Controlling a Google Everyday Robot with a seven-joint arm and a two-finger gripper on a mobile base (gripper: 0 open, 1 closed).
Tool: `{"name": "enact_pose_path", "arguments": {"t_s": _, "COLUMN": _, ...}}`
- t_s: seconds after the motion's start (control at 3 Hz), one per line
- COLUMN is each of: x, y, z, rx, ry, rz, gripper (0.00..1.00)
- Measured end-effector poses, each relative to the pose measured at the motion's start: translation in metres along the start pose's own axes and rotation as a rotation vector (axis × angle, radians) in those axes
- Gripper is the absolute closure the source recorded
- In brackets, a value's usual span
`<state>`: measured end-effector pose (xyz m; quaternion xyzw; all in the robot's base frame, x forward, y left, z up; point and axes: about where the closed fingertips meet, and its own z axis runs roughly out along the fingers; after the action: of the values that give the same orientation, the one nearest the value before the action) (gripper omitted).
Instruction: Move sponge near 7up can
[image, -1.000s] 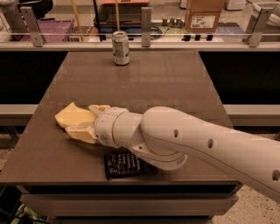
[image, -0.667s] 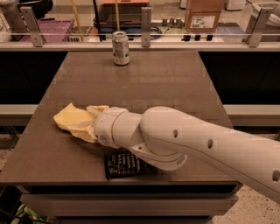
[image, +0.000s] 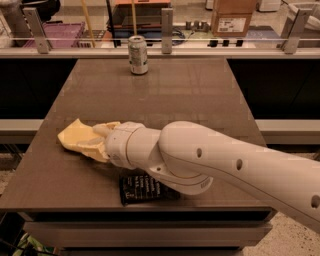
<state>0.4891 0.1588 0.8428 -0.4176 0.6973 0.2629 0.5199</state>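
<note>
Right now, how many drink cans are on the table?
1. The 7up can stands upright at the far edge of the table, left of centre. None seems hidden, though the arm covers part of the front. The jaws are closed on the sponge at front left.

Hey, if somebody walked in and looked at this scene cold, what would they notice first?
The big white arm reaching in from the lower right dominates, its gripper at the pale yellow sponge on the front left of the table. Next come the 7up can standing upright at the far edge, well apart from the sponge, and a black wrapper partly under the arm near the front edge.
</note>
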Motion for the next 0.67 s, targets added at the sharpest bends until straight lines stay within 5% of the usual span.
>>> {"name": "enact_pose_path", "arguments": {"t_s": 0.67, "x": -0.019, "y": -0.013, "z": -0.018, "rx": 0.001, "ry": -0.017, "rz": -0.023, "gripper": 1.00}}
